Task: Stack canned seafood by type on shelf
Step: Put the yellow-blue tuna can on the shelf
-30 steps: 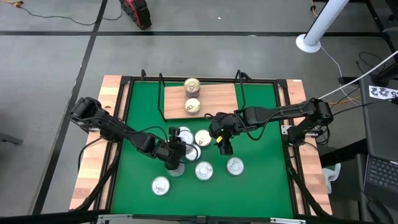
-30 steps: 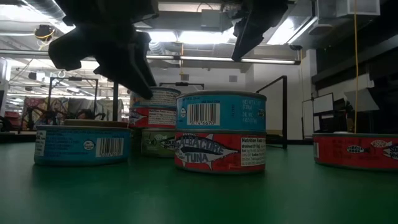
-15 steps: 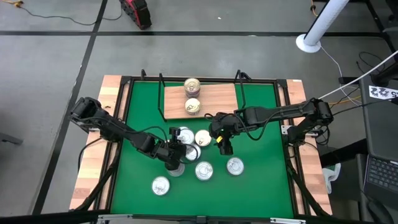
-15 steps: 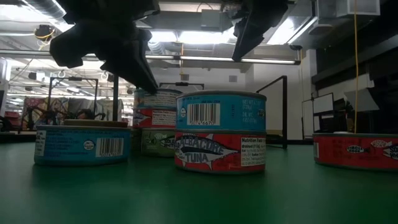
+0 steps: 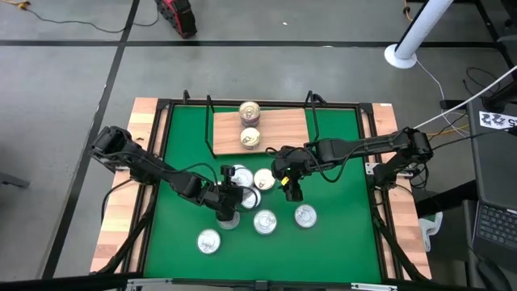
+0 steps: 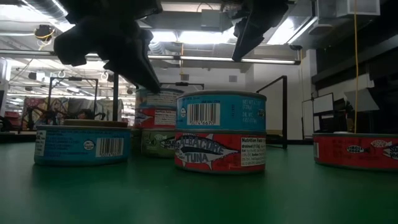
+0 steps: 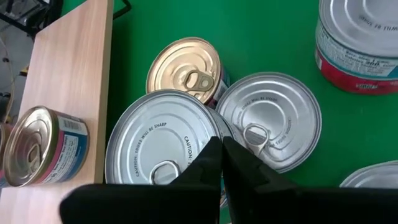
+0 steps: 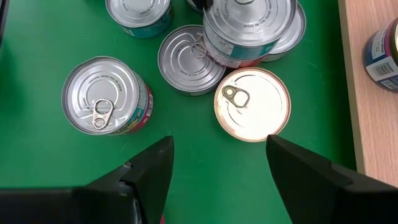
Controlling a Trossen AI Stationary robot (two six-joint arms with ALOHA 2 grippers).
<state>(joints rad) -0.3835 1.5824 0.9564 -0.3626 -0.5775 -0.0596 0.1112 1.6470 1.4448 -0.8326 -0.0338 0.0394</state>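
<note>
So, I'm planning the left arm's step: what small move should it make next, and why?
Probably reopen the left gripper: its fingers meet, holding nothing, above the silver-lidded tin beside the shelf, so it cannot grasp it. The right gripper hangs open near the gold-lidded tin.

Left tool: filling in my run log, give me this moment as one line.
left tool: shut, empty, above stacked silver-lid can | right tool: open, above gold-lid can | shelf: three cans on it
</note>
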